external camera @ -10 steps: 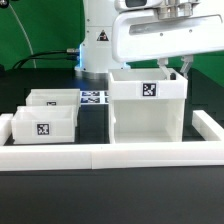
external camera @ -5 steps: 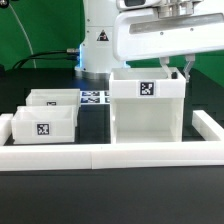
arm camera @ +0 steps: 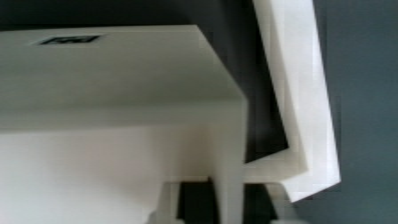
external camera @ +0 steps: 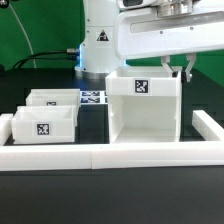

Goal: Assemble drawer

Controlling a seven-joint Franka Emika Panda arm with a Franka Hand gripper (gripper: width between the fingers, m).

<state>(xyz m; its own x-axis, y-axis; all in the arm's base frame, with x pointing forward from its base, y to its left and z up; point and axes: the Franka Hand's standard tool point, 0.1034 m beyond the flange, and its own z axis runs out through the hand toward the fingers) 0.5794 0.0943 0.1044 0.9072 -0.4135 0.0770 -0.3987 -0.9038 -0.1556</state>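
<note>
The drawer's tall white housing point(external camera: 147, 105) stands at the middle right of the exterior view, slightly tilted, with a square tag on its front. My gripper point(external camera: 183, 68) is at the housing's top right edge, and its fingers straddle the right side wall. In the wrist view the gripper point(arm camera: 231, 205) has one dark finger point(arm camera: 192, 205) on each side of the thin white wall of the housing point(arm camera: 125, 110), shut on it. Two small open-top boxes, the front one point(external camera: 45, 123) and the one behind it point(external camera: 55, 100), sit untouched at the exterior view's left.
A low white border block point(external camera: 100, 156) runs along the front, and another point(external camera: 211, 128) lies at the exterior view's right. The marker board point(external camera: 93, 98) lies behind the boxes. The robot base point(external camera: 97, 40) stands at the back.
The housing has tilted and its top has shifted a little toward the exterior view's left and up, with the gripper on its wall. The two small boxes have not moved.
</note>
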